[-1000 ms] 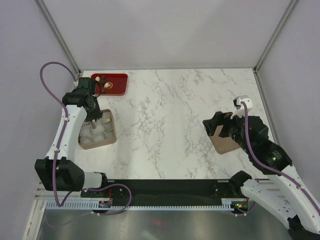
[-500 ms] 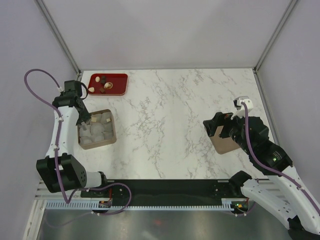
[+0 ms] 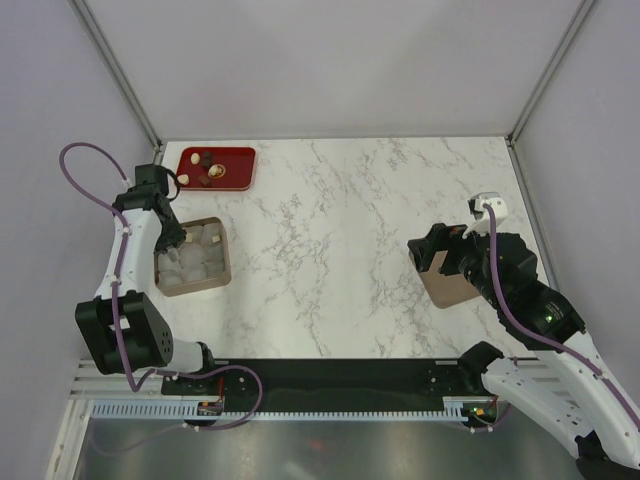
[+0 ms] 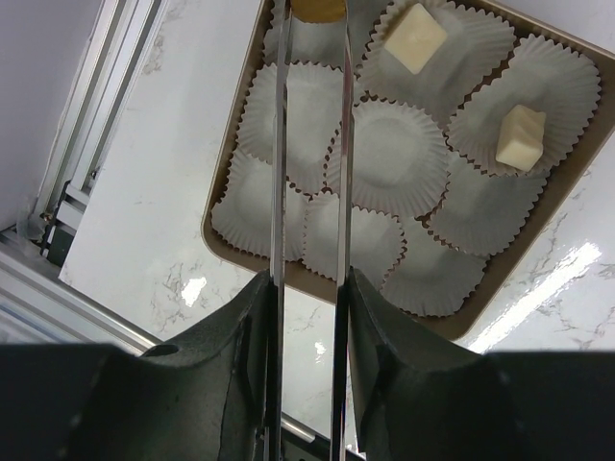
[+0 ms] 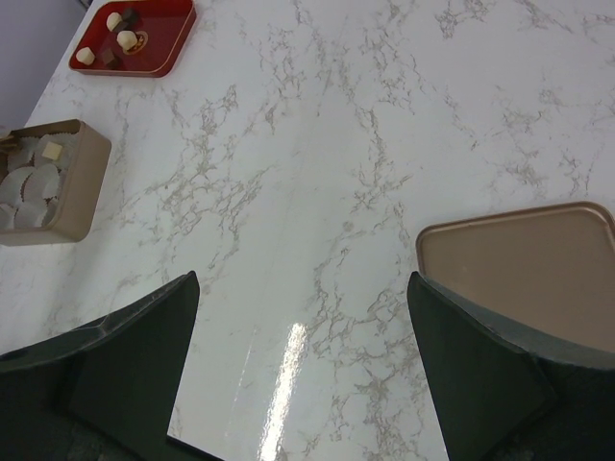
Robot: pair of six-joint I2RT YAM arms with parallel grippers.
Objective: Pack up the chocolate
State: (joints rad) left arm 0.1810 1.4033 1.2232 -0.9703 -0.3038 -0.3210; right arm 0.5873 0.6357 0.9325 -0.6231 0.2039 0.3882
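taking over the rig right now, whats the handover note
Left tool: letting go of a tan chocolate, held over a corner cup of the box.
Right tool: wide open, empty, above the table beside the lid.
Done: two cream chocolates sit in paper cups; the other cups in view are empty.
Left: set down the tan chocolate, bring over the loose chocolates on the red tray, then probably fit the lid.
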